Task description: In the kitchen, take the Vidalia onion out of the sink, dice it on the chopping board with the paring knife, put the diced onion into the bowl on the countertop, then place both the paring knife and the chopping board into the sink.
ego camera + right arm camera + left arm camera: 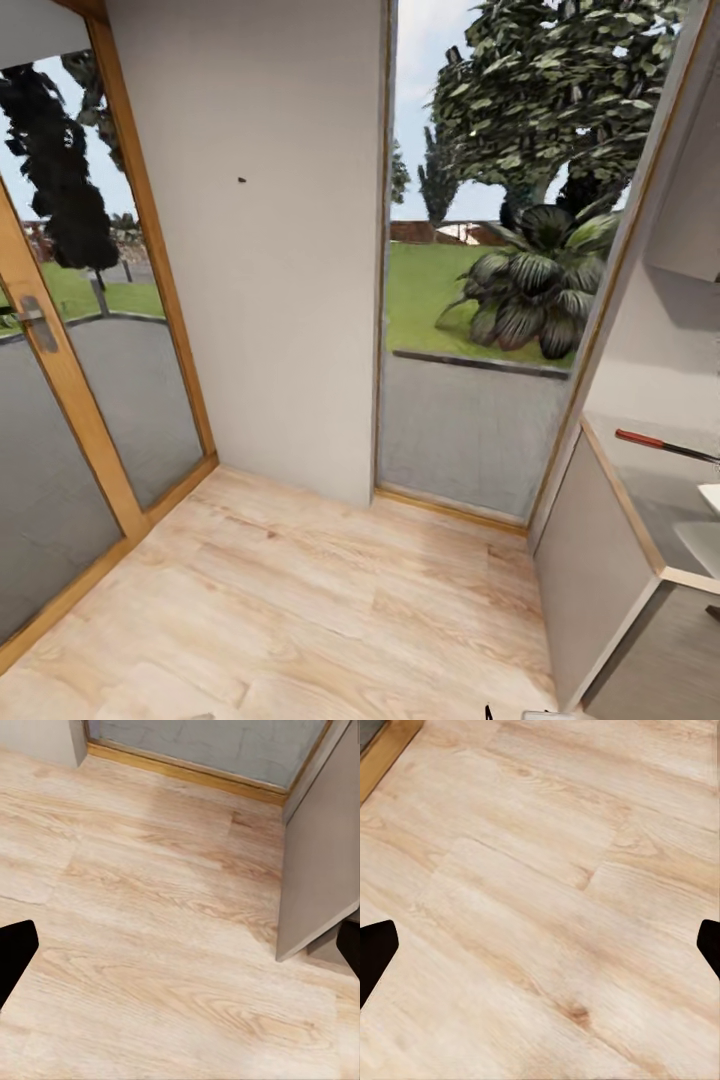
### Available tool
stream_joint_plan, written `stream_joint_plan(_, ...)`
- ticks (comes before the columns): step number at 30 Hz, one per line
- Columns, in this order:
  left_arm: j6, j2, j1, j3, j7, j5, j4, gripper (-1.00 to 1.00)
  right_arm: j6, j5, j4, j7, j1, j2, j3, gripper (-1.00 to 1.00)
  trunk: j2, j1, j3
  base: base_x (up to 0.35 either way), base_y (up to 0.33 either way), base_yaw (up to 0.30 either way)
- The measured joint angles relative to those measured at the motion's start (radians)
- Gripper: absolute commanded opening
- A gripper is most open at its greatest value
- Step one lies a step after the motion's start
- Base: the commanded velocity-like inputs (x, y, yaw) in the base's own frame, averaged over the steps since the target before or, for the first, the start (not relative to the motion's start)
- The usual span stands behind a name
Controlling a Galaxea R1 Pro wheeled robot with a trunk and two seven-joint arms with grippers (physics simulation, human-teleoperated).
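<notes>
Paring knife (660, 444) lies on the tabletop (640, 490) at far right of the head view, long axis roughly across the frame, so right arm's nearer; both pincers hang wide apart over the wood floor (300, 600), holding nothing.

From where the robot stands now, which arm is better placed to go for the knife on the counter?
Right, probably. The paring knife lies on the countertop at the head view's right edge, and the right wrist view shows that cabinet side. The left wrist view shows floor.
</notes>
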Motion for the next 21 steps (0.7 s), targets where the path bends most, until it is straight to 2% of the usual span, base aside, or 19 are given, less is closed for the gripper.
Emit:
stream_joint_plan(15,0.000,0.000,0.000,0.000,0.000,0.000,0.000,1.00,-0.001,0.001,0.000,0.001,0.000,0.000,0.001,1.00,0.000,0.000,0.006,0.236,0.190,-0.205)
stream_joint_plan(21,0.000,0.000,0.000,0.000,-0.001,0.000,0.000,1.00,-0.001,0.001,0.000,0.001,0.000,0.000,0.001,1.00,0.000,0.000,0.009,0.224,0.056,-0.211)
